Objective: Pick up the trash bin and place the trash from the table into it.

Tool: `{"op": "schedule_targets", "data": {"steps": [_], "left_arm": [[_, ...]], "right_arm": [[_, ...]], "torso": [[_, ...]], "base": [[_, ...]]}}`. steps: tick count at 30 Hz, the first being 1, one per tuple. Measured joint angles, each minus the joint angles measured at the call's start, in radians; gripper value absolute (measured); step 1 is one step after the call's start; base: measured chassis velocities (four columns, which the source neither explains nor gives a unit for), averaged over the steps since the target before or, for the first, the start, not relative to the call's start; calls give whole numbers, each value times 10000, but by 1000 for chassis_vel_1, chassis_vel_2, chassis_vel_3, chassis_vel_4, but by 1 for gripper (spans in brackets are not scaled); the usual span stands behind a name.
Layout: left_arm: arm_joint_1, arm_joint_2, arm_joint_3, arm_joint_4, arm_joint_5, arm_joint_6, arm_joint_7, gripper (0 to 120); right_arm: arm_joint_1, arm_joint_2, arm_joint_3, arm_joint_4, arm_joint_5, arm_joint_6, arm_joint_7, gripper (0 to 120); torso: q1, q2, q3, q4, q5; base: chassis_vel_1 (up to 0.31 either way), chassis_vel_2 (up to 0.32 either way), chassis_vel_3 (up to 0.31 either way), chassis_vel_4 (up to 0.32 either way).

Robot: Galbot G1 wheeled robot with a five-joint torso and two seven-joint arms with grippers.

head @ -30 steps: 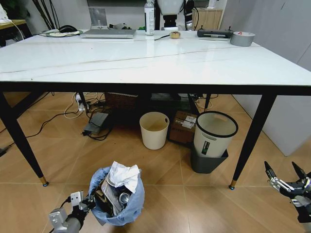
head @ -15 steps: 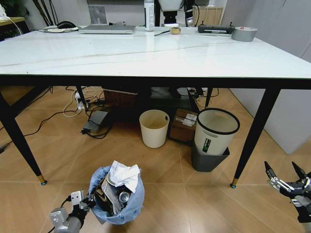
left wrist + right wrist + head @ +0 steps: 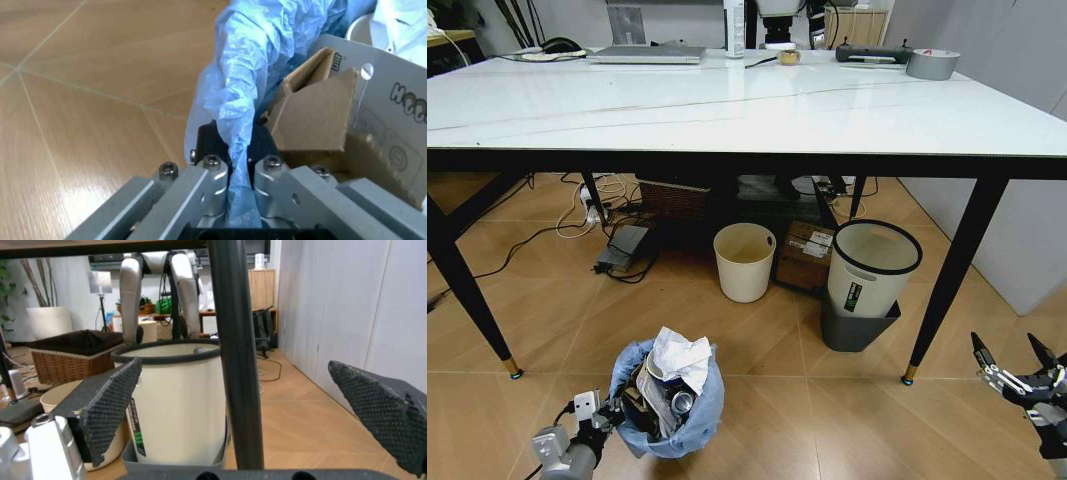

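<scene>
The trash bin (image 3: 675, 420), lined with a light-blue bag, is low over the wooden floor in front of the table (image 3: 727, 110). I cannot tell whether it rests on the floor. My left gripper (image 3: 611, 413) is at its left side, shut on the bag-covered rim (image 3: 237, 115); in the left wrist view the gripper (image 3: 237, 152) pinches the blue plastic. Trash fills the bin: a white paper wad (image 3: 682, 358) on top and a brown cardboard piece (image 3: 320, 117) beside the rim. My right gripper (image 3: 1004, 352) hangs open and empty at the lower right, near the table's front right leg (image 3: 235, 350).
Under the table stand a plain cream bin (image 3: 744, 262), a white bin with a black rim (image 3: 871, 268) in a dark tray, a cardboard box (image 3: 805, 258) and cables (image 3: 577, 220). On the tabletop's far side lie a laptop (image 3: 647, 53), a bottle (image 3: 734, 25) and a grey tape roll (image 3: 932, 63).
The whole picture has shifted: the table and the bins under it sit slightly higher, so the camera moved. Both grippers and the held bin keep their places.
</scene>
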Motion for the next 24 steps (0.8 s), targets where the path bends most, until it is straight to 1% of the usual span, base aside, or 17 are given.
{"op": "schedule_targets", "data": {"steps": [7, 24], "left_arm": [[-75, -37, 143, 52, -36, 61, -107, 0], [-145, -46, 171, 77, -43, 74, -104, 0]], "right_arm": [[0, 0, 0, 0, 0, 0, 0, 100], [0, 0, 0, 0, 0, 0, 0, 100]], "torso": [[6, 23, 0, 0, -1], [11, 54, 0, 0, 1]], "base": [[0, 0, 0, 0], [0, 0, 0, 0]]}}
